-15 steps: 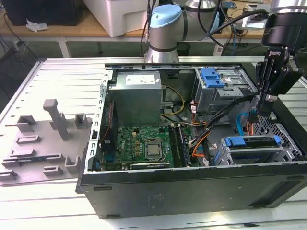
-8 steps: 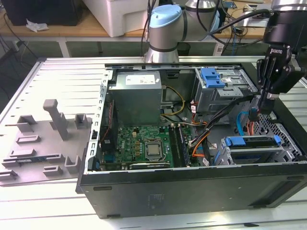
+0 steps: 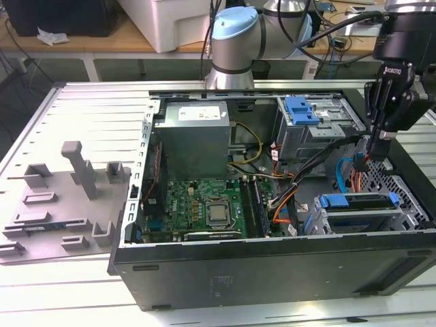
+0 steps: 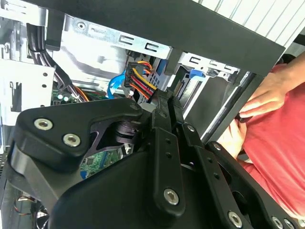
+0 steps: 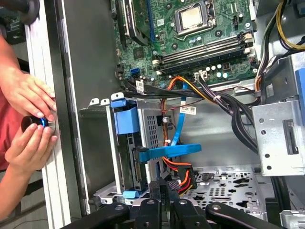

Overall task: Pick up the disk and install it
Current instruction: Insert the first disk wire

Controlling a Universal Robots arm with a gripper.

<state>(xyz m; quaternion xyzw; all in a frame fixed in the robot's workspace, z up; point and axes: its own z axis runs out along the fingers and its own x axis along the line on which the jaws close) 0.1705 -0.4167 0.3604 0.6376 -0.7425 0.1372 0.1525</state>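
The black two-finger gripper [image 3: 376, 155], closed on a cable plug, hangs over the open black metal computer case [image 3: 272, 269], inside which sits the blue-railed silver disk [image 3: 357, 202].

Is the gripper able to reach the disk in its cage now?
Probably yes: the gripper hangs close to the disk, whose blue top edge is uncovered; the cables beside it may brush the gripper.

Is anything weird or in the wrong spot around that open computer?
Nothing looks broken or spilled. The odd bit is a person's hands right beside the open computer case, on a small round knob. That is not far from the pincer, which is an unusual place for hands while the arm is there.
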